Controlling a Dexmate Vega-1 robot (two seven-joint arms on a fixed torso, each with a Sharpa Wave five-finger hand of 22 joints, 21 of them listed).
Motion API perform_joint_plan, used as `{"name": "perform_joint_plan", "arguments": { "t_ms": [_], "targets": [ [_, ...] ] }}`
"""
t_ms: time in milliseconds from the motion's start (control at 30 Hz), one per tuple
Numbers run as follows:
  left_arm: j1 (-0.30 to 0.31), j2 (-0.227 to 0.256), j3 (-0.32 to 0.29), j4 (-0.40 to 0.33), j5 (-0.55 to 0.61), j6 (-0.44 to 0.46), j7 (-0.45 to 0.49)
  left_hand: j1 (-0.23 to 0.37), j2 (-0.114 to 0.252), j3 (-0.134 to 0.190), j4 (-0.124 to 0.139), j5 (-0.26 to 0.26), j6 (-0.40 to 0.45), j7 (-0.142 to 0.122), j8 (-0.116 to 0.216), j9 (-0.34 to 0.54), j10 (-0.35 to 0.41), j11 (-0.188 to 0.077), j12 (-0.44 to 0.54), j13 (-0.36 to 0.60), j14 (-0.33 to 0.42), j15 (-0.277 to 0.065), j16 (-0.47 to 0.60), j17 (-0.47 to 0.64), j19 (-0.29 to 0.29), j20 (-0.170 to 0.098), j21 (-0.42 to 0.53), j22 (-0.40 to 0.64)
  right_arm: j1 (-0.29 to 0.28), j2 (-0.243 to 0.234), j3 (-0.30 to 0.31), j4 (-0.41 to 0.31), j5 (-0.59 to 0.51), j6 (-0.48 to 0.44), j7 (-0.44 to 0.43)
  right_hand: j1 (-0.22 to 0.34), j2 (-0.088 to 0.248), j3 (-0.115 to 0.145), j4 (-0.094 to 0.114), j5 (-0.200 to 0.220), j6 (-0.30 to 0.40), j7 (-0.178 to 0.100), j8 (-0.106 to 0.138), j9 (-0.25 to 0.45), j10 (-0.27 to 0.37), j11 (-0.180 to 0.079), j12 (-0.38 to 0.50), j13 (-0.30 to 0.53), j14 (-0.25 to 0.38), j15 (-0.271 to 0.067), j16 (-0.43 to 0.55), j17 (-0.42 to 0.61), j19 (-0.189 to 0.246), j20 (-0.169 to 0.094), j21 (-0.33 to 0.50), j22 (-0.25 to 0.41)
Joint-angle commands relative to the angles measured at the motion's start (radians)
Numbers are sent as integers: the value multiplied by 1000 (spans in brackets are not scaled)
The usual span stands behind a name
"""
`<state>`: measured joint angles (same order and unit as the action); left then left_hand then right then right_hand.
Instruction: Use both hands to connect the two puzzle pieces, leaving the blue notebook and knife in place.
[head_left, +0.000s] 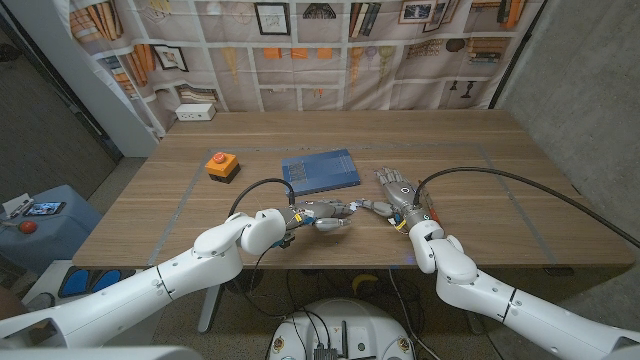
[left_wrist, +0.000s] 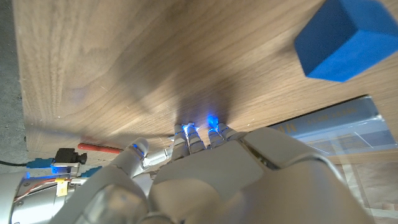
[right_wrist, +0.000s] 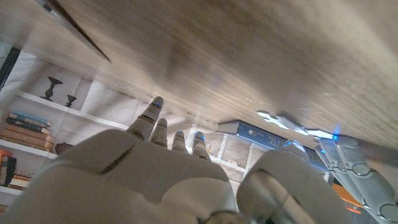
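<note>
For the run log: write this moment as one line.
left hand open, near right hand | right hand open, fingers spread | flat blue notebook behind hands | orange button box left of it

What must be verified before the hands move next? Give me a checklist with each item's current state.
1. Blue notebook untouched: ok, it lies on the table beyond both hands.
2. Left hand free: ok, fingers stretched out, holding nothing.
3. Right hand free: ok, fingers spread, holding nothing.
4. Puzzle pieces located: cannot tell; a blue block sits under the left wrist, possibly one piece.
5. Knife in place: cannot tell.
</note>
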<state>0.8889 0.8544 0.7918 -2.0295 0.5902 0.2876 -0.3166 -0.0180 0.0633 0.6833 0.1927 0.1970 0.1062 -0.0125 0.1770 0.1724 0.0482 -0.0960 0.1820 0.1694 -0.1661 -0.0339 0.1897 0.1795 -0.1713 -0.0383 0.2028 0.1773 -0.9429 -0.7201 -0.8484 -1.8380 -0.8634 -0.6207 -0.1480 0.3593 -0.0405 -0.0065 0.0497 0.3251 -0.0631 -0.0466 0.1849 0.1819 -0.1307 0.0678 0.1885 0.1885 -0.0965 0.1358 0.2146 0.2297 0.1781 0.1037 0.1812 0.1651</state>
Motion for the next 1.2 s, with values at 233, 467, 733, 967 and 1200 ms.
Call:
{"name": "perform_joint_plan", "arguments": {
  "t_ms": [233,467,733,967,1200],
  "targets": [
    [5,1,-3,-3,-1,-1,5,12,130,9,0,-2,6,-2,5,1,26,17,9,3,-10,-23,-3,1,-100,-31,0,0,17,4,-16,9,13,-21,11,17,0,0,-6,7,-8,1,5,2,-10,-1,2,2,-1,5,-1,1,4,1,4,3],
    [6,2,-3,-4,-2,-1,4,12,130,10,0,-2,6,-2,5,1,26,17,8,3,-11,-23,-4,1,-100,-31,0,0,18,1,-22,13,11,-27,12,24,1,1,-10,9,-8,1,5,2,-10,0,3,2,1,3,-1,0,5,1,4,3],
    [9,4,-4,-6,-1,0,7,12,130,11,0,-2,6,-2,4,1,26,19,8,3,-10,-23,-4,1,-100,-31,0,0,20,-6,-27,22,9,-21,8,31,-1,1,-15,10,-8,1,6,2,-9,0,4,2,3,1,0,-1,9,1,6,3],
    [12,5,-5,-7,-2,-1,10,12,129,11,0,-2,6,-2,4,1,26,19,8,3,-10,-23,-4,1,-99,-31,0,0,23,-14,-26,23,8,-10,3,35,-3,1,-18,12,-6,1,8,2,-7,0,5,2,6,-1,0,-2,13,-1,7,3],
    [14,6,-7,-7,-2,-1,13,12,129,12,0,-2,6,-2,4,1,26,19,8,3,-10,-23,-4,1,-99,-31,0,0,25,-29,-20,24,15,25,-9,40,-7,-1,-22,13,-3,-1,9,2,-5,-1,6,2,9,-2,1,-3,19,-4,9,2]
  ]
}}
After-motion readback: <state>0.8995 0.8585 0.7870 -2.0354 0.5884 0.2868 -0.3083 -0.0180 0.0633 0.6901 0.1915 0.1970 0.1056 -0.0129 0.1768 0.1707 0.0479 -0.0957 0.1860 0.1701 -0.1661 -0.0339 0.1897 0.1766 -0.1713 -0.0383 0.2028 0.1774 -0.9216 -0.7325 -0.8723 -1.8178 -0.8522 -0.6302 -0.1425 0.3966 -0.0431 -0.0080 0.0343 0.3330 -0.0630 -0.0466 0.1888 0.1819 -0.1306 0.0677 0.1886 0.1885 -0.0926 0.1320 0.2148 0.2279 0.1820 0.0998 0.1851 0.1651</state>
